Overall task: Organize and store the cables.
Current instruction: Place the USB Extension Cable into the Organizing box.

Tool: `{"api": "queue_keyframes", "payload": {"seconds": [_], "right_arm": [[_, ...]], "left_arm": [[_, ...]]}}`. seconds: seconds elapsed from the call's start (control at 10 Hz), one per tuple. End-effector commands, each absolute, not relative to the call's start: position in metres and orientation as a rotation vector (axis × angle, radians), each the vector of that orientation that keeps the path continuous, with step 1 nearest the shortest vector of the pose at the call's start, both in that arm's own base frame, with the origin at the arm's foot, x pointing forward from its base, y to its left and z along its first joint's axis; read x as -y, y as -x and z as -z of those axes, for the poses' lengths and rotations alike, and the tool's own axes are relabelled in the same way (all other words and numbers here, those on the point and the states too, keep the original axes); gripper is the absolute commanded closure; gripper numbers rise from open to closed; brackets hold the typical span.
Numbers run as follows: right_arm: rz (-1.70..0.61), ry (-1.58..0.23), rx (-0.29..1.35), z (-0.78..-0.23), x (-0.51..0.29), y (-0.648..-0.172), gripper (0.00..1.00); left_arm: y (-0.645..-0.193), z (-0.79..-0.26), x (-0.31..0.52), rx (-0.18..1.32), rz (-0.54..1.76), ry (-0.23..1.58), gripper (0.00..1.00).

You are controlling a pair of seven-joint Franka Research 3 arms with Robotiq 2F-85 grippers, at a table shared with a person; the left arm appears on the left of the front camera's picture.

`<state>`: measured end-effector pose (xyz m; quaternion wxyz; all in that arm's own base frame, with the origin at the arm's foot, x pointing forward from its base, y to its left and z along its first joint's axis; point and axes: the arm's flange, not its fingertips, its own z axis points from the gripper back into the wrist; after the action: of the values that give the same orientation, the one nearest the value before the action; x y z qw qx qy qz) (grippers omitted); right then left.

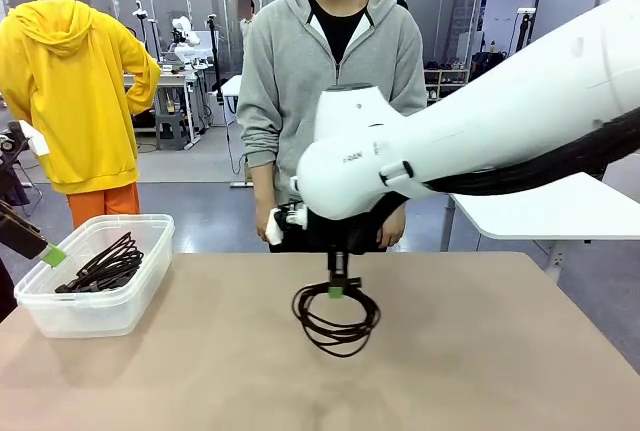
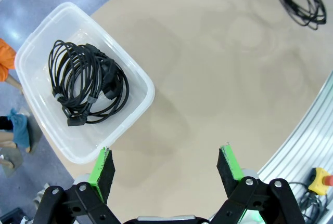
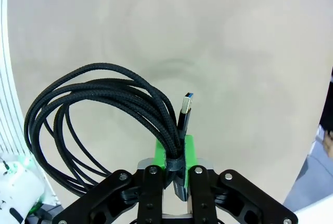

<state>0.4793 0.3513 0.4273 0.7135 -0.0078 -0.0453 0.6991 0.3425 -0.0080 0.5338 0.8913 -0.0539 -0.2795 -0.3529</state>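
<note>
Here, right gripper (image 3: 174, 174) clenched on a braided black cable coil (image 3: 99, 115) with a blue-tipped USB plug, hanging above mid-table (image 1: 480, 351), left gripper (image 2: 166, 164) released, another coil (image 2: 86, 81) in the clear bin (image 2: 140, 78).

Cable (image 3: 104, 99): black braided sheath, rough weave, with a metal plug. Cables (image 2: 86, 81) in the tub: smooth matt sheath. Tub (image 2: 138, 73): translucent plastic, slightly glossy. Table (image 1: 480, 351): matt, smooth beige top. Gripper pads (image 2: 101, 164): green

One cable (image 1: 336, 321) hangs mid-table (image 1: 500, 351), off the surface. Bin (image 1: 140, 296) sits at the left edge with another coil (image 2: 86, 81) inside.
</note>
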Motion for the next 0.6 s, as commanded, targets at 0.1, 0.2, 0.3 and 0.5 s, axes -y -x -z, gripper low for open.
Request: {"api": "queue_keyframes", "payload": {"seconds": [0.1,0.2,0.3,0.5], "right_arm": [[-1.543,-0.033,0.137,-0.413,-0.376,-0.492,0.97],[-1.536,-0.042,0.135,-0.402,-0.383,-0.492,0.97],[-1.533,-0.038,0.149,-0.389,-0.386,-0.495,0.97],[-1.521,-0.026,0.169,-0.361,-0.386,-0.499,0.97]], "left_arm": [[-0.344,-0.535,0.009,0.591,0.715,0.109,0.00],[-0.344,-0.535,0.009,0.591,0.715,0.109,0.00],[-0.344,-0.535,0.009,0.591,0.715,0.109,0.00],[-0.344,-0.535,0.009,0.591,0.715,0.109,0.00]]}}
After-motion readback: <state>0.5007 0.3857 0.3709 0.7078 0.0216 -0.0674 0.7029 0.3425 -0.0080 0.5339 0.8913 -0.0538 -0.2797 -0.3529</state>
